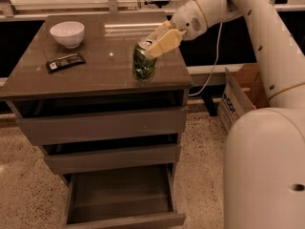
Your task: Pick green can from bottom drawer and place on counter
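Patterned green can [143,66] upright on the counter [97,73], front right, gripper [152,45] jaws around its top; bottom drawer [121,195] open.

The arm [267,42] is clad in smooth, glossy white shells, rounded like tubes, with thin seams at the joints and small dark screw holes dotted along the long segment. The bulbous wrist housing [195,14] carries a patch of tiny perforations. The tool [152,46], over the desk [95,68] near its front right corner, has flat cream-tan fingers [164,38]. A broad white dome [267,175] bears one dark round hole
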Action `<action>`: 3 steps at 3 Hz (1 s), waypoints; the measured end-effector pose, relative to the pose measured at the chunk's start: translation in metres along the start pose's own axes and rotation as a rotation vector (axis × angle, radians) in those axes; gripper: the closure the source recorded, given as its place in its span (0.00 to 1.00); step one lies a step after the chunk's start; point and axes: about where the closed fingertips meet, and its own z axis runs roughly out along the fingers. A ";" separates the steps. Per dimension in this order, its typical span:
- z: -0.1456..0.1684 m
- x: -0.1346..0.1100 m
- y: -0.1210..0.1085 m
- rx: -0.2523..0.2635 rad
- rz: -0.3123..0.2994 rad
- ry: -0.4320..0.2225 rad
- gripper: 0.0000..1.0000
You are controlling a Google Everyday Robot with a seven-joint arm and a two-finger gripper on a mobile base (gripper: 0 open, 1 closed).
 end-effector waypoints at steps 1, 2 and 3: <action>-0.012 0.005 -0.027 0.128 0.120 0.078 0.99; -0.018 0.020 -0.042 0.198 0.208 0.120 0.77; -0.014 0.019 -0.047 0.200 0.208 0.112 0.46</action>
